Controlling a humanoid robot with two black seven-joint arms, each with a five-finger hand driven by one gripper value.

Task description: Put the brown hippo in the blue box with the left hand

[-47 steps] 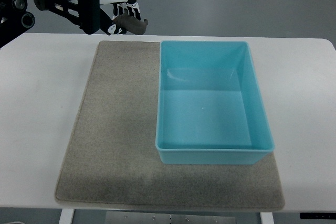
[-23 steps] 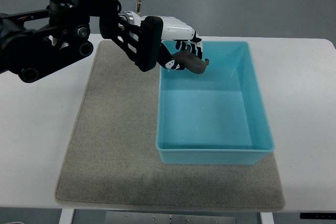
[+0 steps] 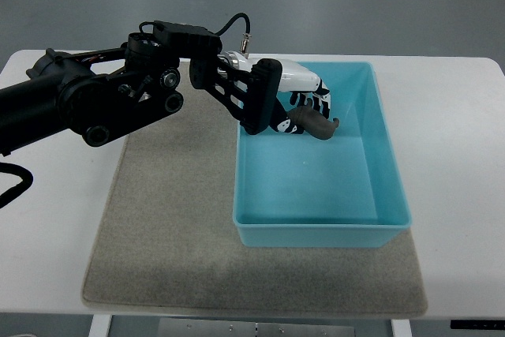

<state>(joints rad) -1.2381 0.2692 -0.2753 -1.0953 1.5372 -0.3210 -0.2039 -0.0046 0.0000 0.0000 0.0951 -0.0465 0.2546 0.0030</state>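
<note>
One arm in view, entering from left over grey mat (image 3: 170, 219). Left hand (image 3: 304, 100) fingers curled around brown hippo (image 3: 316, 124), holding it above far end of blue box (image 3: 371, 219), which sits on the mat, white table (image 3: 458, 155).

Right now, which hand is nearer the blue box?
Left. The left hand is over the blue box, at its far left part, fingers closed on the brown hippo. The right hand is not in view.
</note>
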